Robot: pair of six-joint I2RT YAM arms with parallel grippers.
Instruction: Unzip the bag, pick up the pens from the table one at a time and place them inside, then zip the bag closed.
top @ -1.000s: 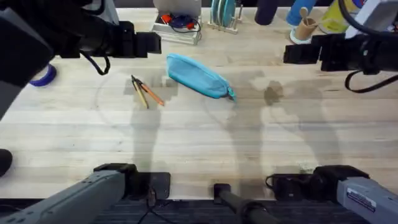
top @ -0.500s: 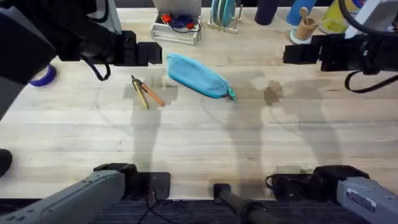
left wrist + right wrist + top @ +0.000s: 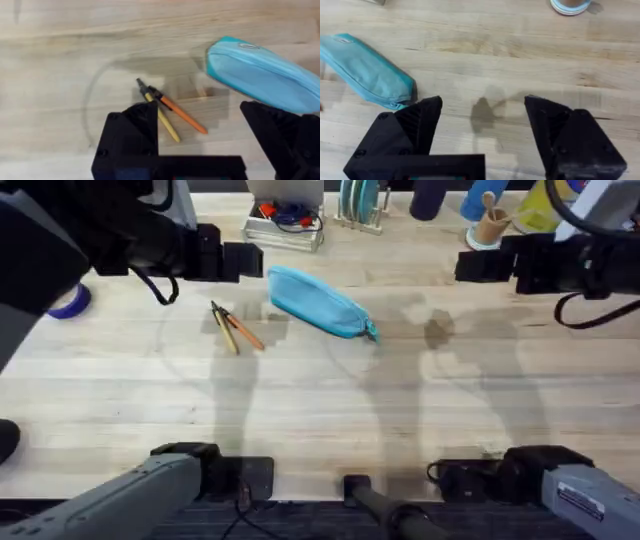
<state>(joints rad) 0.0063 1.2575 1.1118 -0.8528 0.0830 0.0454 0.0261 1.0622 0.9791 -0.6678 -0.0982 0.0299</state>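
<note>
Lying zipped, bag point(image 3: 366, 72) (pens point(image 3: 167, 110) beside)

Black arms, angular black fingers point(image 3: 131, 135)

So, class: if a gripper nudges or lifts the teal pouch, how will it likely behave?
The pouch looks like soft fabric with a rounded, puffy shape, so it would probably sag or fold when lifted by one end. Lying flat on the table, it should slide, not roll. It seems light for its size, though its contents are hidden.

Light wooden table point(image 3: 320, 410), teal bag point(image 3: 318, 302), pens point(image 3: 233, 328) beside it
</note>
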